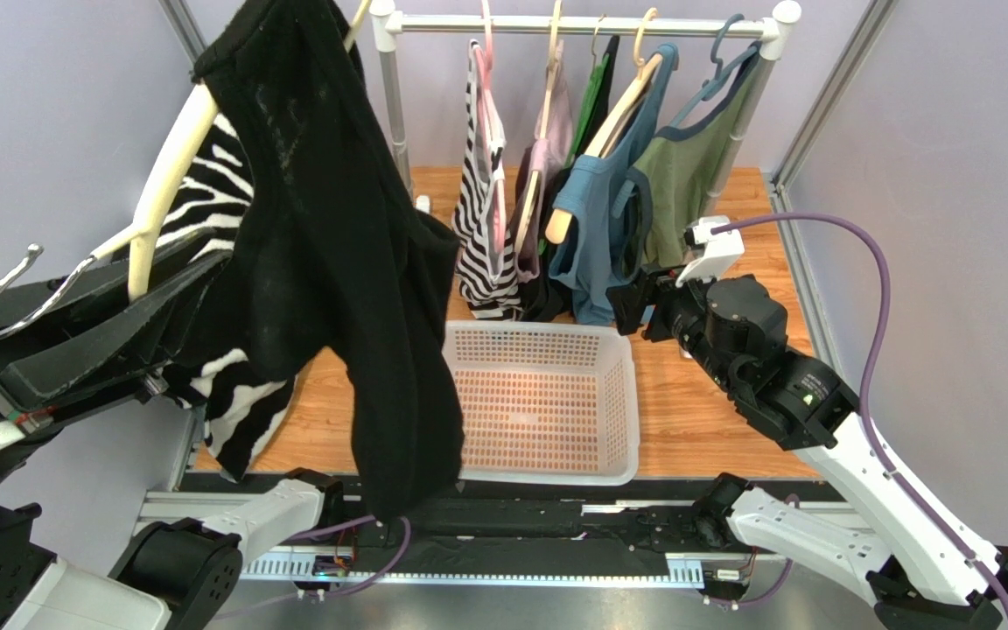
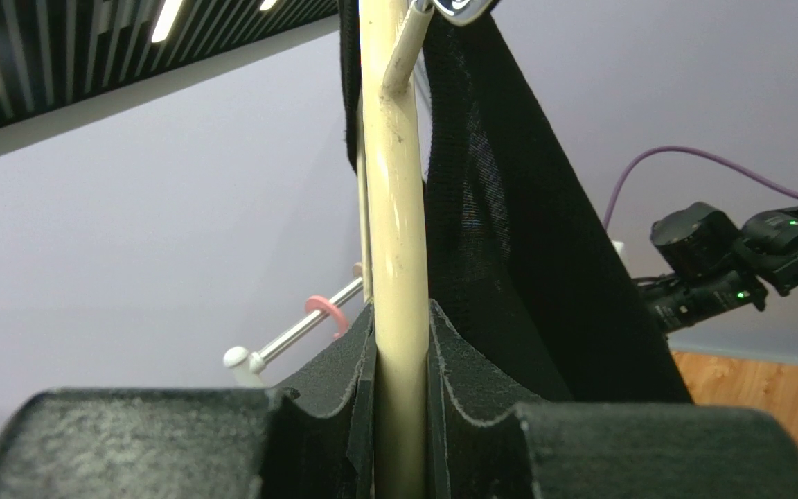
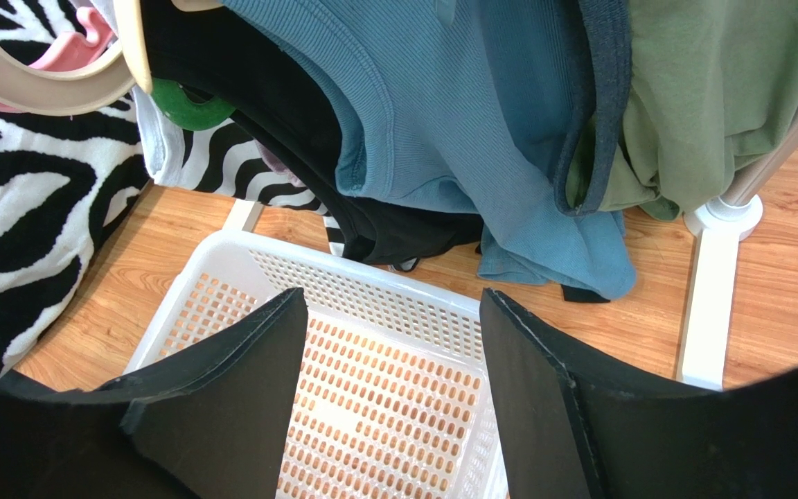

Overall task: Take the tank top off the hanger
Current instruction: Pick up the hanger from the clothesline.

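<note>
Left pincer [image 2: 401,348] is clamped tight on the cream hanger [image 2: 395,187], the black tank top [image 1: 339,263] draped over it. Right pincer [image 3: 391,312] gapes wide, empty, above the basket [image 1: 538,331].

Room lies open above the basket [image 1: 536,344], hemmed by racked garments [image 1: 588,223] behind, tank top [image 1: 339,263] left.

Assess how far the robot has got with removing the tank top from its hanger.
Done: the cream curved hanger is off the metal clothes rail. In hand: the left end effector clamps it. Left: the black tank top still drapes over it; the open right end effector hangs apart, near the white perforated plastic basket.
</note>
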Controlling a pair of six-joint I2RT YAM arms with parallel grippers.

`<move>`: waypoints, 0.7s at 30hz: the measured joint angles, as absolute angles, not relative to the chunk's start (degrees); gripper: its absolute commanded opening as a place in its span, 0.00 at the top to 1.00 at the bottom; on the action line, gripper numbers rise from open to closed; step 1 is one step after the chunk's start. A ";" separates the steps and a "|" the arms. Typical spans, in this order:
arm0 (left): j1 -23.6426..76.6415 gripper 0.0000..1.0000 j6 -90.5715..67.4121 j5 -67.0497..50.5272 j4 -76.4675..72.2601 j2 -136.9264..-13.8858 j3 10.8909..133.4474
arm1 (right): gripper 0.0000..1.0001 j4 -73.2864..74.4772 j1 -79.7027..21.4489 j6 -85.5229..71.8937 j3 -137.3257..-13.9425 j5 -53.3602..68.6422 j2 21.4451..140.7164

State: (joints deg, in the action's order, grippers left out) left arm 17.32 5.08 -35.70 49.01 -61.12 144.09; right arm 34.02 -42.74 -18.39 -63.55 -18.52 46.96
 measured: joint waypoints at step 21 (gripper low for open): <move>16.71 1.00 1.21 -45.67 43.99 -71.75 140.16 | 0.35 34.00 -42.74 -18.37 -63.55 -19.25 43.29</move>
State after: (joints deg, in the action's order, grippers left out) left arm 16.71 1.21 -45.67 43.99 -71.75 140.16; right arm 34.00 -42.74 -18.37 -63.55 -19.25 43.29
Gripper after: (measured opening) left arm 0.225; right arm 0.656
